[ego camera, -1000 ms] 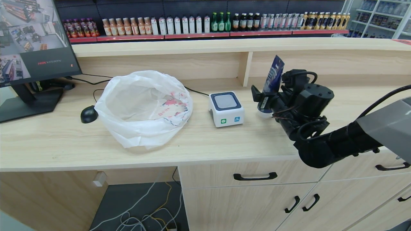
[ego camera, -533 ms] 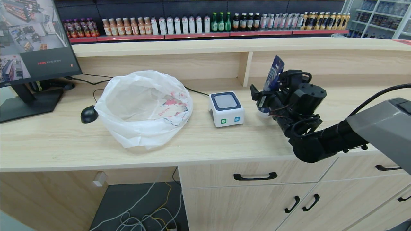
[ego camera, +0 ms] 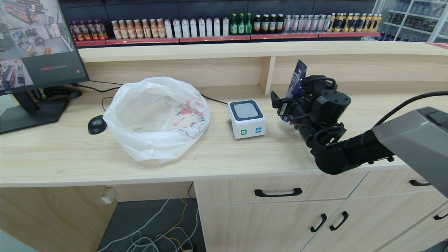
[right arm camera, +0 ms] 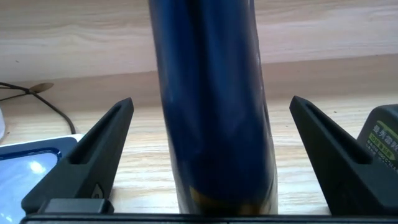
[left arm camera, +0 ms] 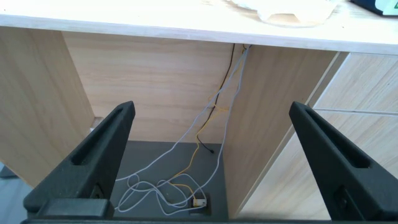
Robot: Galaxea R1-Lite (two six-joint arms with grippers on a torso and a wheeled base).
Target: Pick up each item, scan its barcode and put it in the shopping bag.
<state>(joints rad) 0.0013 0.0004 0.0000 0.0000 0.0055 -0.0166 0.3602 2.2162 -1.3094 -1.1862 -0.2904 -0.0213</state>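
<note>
Head view: a tall dark blue packet (ego camera: 298, 75) stands upright just right of the white box-shaped barcode scanner (ego camera: 246, 118), at the right gripper (ego camera: 285, 102). The crumpled white plastic shopping bag (ego camera: 157, 115) lies left of the scanner.

Left wrist view: the left gripper (left arm camera: 211, 155) gapes wide, empty.

Right wrist view: the packet sits between wide-spread jaws, a gap on either side.

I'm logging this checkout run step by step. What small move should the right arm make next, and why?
Probably shut the right gripper on the blue package. Its fingers stand open on either side of the upright package with gaps showing, so nothing is gripped yet. Only once held can it go to the scanner, then the shopping bag.
</note>
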